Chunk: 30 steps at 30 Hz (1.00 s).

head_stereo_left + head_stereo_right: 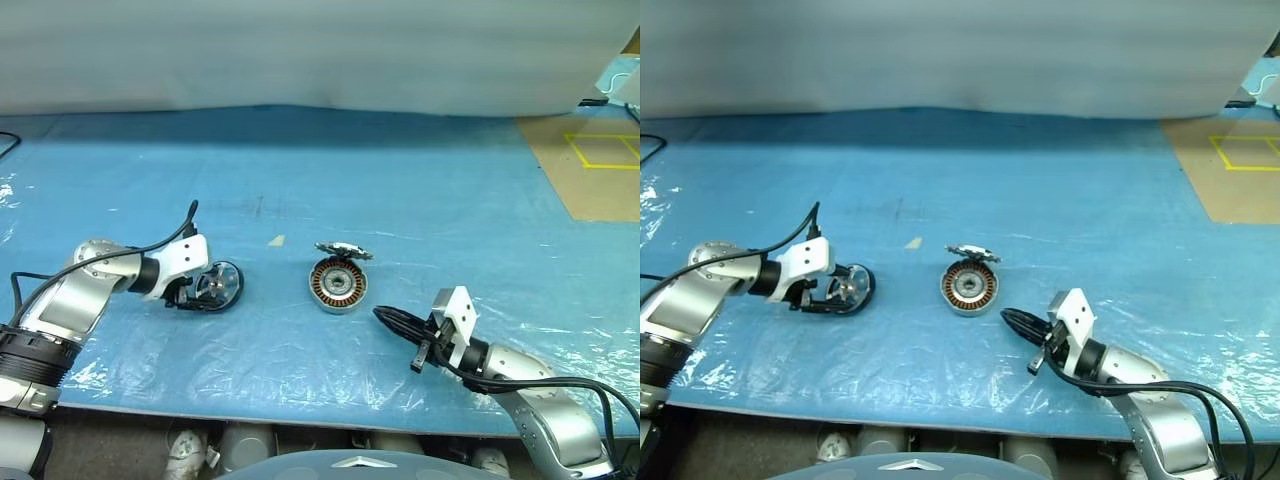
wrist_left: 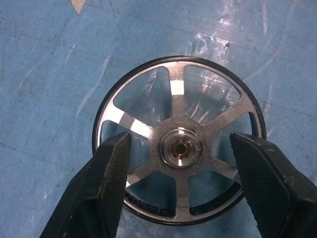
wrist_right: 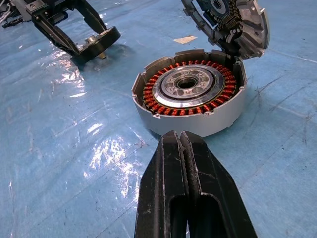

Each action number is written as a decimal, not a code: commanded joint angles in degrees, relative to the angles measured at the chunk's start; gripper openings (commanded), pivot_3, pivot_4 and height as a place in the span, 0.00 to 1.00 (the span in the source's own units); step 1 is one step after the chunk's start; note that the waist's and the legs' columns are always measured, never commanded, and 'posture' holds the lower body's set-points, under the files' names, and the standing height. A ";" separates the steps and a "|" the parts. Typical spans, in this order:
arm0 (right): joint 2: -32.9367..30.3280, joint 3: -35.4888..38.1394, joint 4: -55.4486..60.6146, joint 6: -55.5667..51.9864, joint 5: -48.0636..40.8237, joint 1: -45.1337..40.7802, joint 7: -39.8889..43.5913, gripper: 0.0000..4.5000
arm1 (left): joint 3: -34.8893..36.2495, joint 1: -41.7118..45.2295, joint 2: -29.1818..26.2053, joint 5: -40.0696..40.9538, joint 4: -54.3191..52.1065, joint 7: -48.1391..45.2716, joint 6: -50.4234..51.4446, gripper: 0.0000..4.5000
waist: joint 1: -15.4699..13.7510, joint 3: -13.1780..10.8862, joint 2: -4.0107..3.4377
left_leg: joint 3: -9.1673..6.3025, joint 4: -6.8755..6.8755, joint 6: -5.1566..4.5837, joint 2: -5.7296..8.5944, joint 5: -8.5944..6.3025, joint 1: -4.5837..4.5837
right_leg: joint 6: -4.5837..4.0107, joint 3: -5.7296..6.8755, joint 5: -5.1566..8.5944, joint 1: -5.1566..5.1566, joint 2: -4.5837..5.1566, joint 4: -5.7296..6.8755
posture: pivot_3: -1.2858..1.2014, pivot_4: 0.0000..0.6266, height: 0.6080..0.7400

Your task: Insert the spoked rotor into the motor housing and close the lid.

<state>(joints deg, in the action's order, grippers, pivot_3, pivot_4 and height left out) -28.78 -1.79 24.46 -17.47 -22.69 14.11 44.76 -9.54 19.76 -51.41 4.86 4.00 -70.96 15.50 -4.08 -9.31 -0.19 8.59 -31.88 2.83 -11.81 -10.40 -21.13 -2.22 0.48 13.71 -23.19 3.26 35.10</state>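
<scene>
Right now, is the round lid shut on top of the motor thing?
No, the lid stands tipped up at the back edge of the motor housing, leaving its copper windings showing.

The lid (image 3: pixel 233 22) is cut off by the right wrist view's edge.

I am standing at what looks like a robotics lab or test bench rather than a home or a shop. My work surface is a wide table (image 1: pixel 420 190) draped in blue sheeting with crinkled clear plastic film (image 1: pixel 250 350) over it (glare patches show on it). Behind it hangs a plain pale grey curtain (image 1: pixel 300 50), which screens off the room. At the far right lies brown cardboard or board (image 1: pixel 590 170) marked with yellow tape lines (image 1: pixel 600 150), like a marked zone. The parts laid out are bare motor components: a motor housing (image 1: pixel 338 285) with exposed copper windings, and a spoked rotor (image 2: pixel 179 144) between the jaws of my left gripper.
</scene>
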 commanded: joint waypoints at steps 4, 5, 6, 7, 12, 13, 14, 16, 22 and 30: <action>0.00 0.27 0.61 1.49 -0.15 -0.17 -0.03 0.00 | 0.51 0.03 0.01 -0.99 0.81 1.71 -0.86 0.65 | 0.01 0.00 0.00 | 0.00 0.00 0.00 0.00 0.00 0.00 | 0.00 0.00 0.00 0.00 0.00 0.00 | 0.52 0.24 1.00; -0.06 0.30 0.59 1.52 -0.12 -0.13 -0.04 0.00 | 0.54 0.23 0.22 -1.16 1.04 2.22 -0.85 0.60 | 0.00 0.00 0.00 | 0.00 0.00 0.00 0.00 0.00 0.01 | 0.00 0.00 0.00 0.00 0.00 0.00 | 0.52 0.24 1.00; -0.10 0.32 0.55 1.56 -0.07 -0.12 -0.05 0.00 | 0.53 0.35 0.35 -1.19 1.17 2.49 -1.01 0.53 | 0.00 0.01 -0.01 | 0.00 0.00 0.00 0.00 0.00 0.02 | 0.00 0.00 0.00 0.01 0.00 0.01 | 0.52 0.24 1.00; -0.10 0.31 0.46 1.54 -0.04 -0.21 -0.08 0.00 | 0.59 0.47 0.54 -1.19 1.25 2.87 -1.08 0.47 | -0.01 0.03 -0.04 | 0.00 0.00 0.00 0.00 0.00 0.04 | 0.00 0.00 0.00 0.04 0.00 0.01 | 0.52 0.24 1.00; -0.11 0.46 0.55 2.24 0.15 -0.15 0.04 0.00 | 0.85 0.60 0.76 -0.85 0.58 3.42 -0.87 0.29 | -0.09 0.06 -0.09 | 0.00 0.00 -0.05 0.01 -0.03 0.17 | 0.01 0.00 0.00 0.18 0.07 0.01 | 0.52 0.24 1.00; -0.04 0.54 0.60 2.70 0.13 0.03 0.15 0.00 | 0.92 0.66 0.67 -0.65 0.40 3.19 -0.81 0.29 | -0.09 0.06 -0.09 | 0.00 0.00 -0.05 0.01 -0.03 0.17 | 0.01 0.00 0.00 0.19 0.08 0.01 | 0.52 0.24 1.00; 0.33 0.83 0.67 3.64 -0.10 0.38 0.22 0.00 | 1.03 0.87 0.53 -0.33 0.11 2.82 -0.56 0.29 | -0.10 0.06 -0.09 | 0.00 0.00 -0.05 0.01 -0.03 0.17 | 0.01 0.00 0.00 0.19 0.08 0.01 | 0.52 0.24 1.00; 1.35 1.50 0.07 6.89 -0.06 1.21 0.36 0.00 | 1.22 1.31 0.37 0.66 -0.52 1.76 0.33 0.29 | -0.15 0.06 -0.09 | 0.00 0.00 -0.05 0.01 -0.03 0.16 | 0.01 0.00 0.00 0.18 0.08 0.01 | 0.52 0.24 1.00; 2.38 1.92 -3.55 15.79 1.51 4.05 1.81 0.00 | 1.49 4.03 1.42 5.19 -4.23 -1.95 3.44 0.29 | -0.15 0.03 -0.05 | -0.01 0.01 -0.05 0.01 -0.03 0.01 | 0.00 0.05 0.00 0.12 0.08 -0.13 | 0.52 0.24 1.00; 2.42 0.14 -5.92 18.59 4.51 5.11 1.11 0.00 | -0.02 8.18 4.52 11.86 -13.58 -5.61 9.42 0.29 | 0.13 0.01 -0.02 | -0.01 0.09 -0.04 0.00 -0.02 -0.01 | -0.01 0.10 0.00 0.10 0.05 -0.17 | 0.52 0.24 1.00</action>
<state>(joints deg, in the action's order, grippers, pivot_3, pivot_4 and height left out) -26.40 -1.24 18.14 -0.28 -18.75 19.19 45.96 -9.48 26.27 -46.90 14.44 -6.39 -75.26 23.35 -3.96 -9.29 -0.21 8.58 -31.77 2.79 -11.81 -10.42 -21.13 -2.23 0.58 13.71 -23.09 3.30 34.93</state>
